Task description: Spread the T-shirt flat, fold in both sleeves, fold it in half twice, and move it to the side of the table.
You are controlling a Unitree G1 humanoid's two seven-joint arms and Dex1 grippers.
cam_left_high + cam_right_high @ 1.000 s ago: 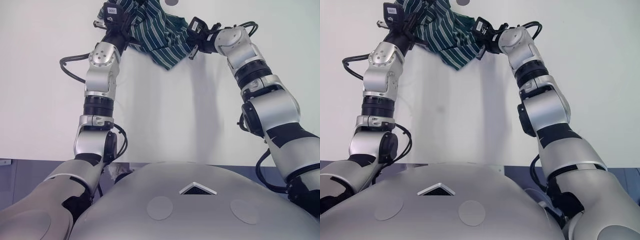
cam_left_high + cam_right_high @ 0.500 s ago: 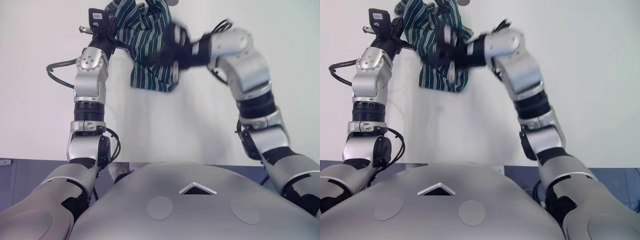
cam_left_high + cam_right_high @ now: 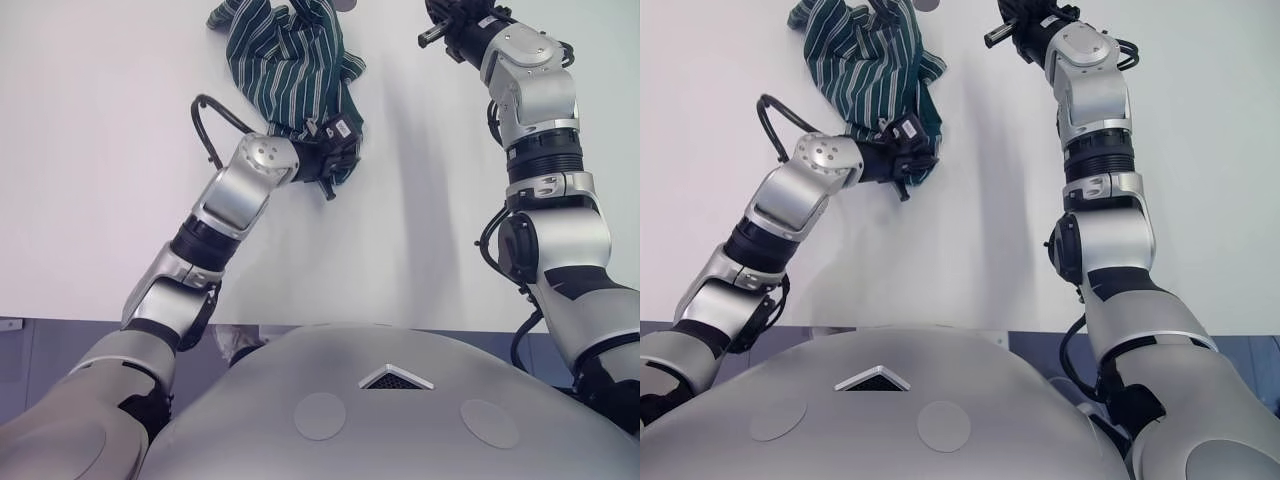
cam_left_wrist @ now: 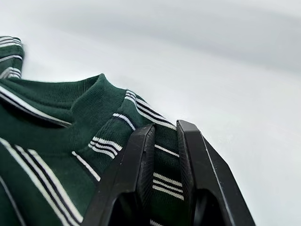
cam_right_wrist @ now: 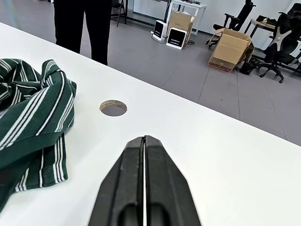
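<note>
T-shirt [image 3: 290, 70] bunched at the far edge of the surface [image 3: 100, 200]

The crumpled cloth's long axis runs from the far edge toward the near one. The left arm bends across at the elbow, and its left gripper [image 4: 164, 129] is clamped on the near striped fold. The right arm stretches toward the far edge, its right gripper [image 5: 144, 141] pressed together, apart from the cloth.

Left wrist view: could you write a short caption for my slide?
Left gripper pinching an edge of the crumpled green striped T-shirt over the white table.
</note>
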